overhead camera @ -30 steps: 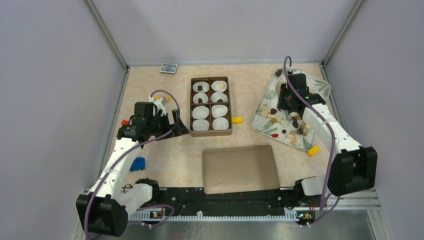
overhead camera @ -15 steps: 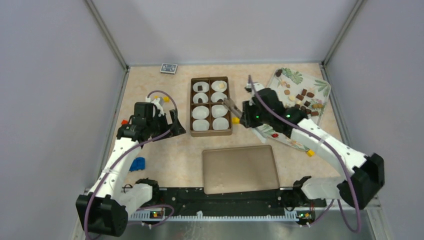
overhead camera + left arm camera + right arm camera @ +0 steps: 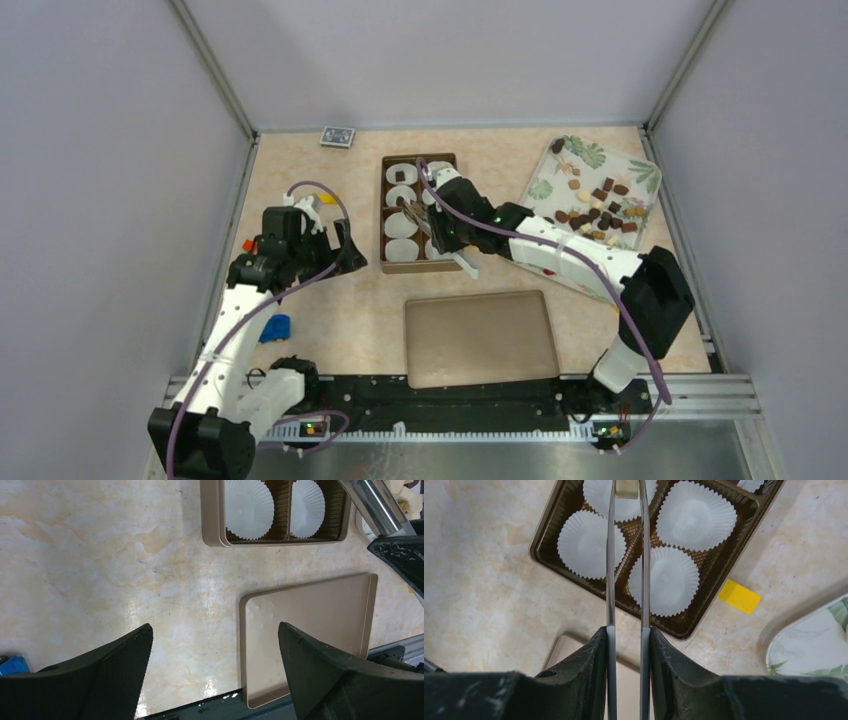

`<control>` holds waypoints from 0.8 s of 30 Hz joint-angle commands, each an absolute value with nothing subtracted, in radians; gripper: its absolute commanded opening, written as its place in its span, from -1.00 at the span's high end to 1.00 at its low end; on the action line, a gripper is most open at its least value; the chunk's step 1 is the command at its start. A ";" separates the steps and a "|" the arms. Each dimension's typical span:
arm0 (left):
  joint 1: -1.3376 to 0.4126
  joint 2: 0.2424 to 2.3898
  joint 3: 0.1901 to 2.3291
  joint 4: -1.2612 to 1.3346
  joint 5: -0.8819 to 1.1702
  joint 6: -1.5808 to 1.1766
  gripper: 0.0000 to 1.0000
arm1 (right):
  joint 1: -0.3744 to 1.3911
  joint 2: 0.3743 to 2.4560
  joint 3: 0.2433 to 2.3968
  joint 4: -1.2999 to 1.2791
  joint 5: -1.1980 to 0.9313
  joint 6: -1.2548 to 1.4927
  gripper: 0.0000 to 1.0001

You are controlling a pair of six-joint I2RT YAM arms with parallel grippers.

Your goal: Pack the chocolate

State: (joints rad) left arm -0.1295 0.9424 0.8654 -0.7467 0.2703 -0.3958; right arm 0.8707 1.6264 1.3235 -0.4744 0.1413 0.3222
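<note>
Cream-coloured chocolate piece (image 3: 626, 487) sat pinched between the 2 long metal fingers (image 3: 610, 580) of the right gripper (image 3: 627, 497), which were drawn close together on it. The piece hung over a white paper cup (image 3: 591, 544) in the middle of the brown compartment tray (image 3: 384, 225); whether it touched the cup could not be told. The tray stood at the centre of the table (image 3: 300, 160), towards its far edge. More loose chocolates (image 3: 600, 205), dark, mid brown and tan, lay on the leaf-patterned plate (image 3: 548, 185) at the table's far right corner. A yellow block (image 3: 739, 596) lay between tray and plate. A flat brown lid (image 3: 480, 338) rested by the near edge. The left gripper (image 3: 214, 630) hovered left of the tray, spread wide and holding nothing.
</note>
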 commanded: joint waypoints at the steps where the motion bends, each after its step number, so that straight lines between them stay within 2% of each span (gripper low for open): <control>1: -0.126 0.918 0.889 -0.748 0.246 -0.406 -0.98 | 0.874 1.670 1.403 -0.411 0.191 0.295 0.68; 15: -0.126 0.923 0.885 -0.737 0.268 -0.403 -0.97 | 0.875 1.769 1.464 -0.401 0.170 0.286 0.65; 20: -0.126 0.930 0.884 -0.731 0.281 -0.393 -0.97 | 0.874 1.801 1.494 -0.417 0.164 0.276 0.53; 24: -0.127 0.944 0.893 -0.741 0.266 -0.376 -0.97 | 0.881 1.809 1.506 -0.422 0.162 0.275 0.36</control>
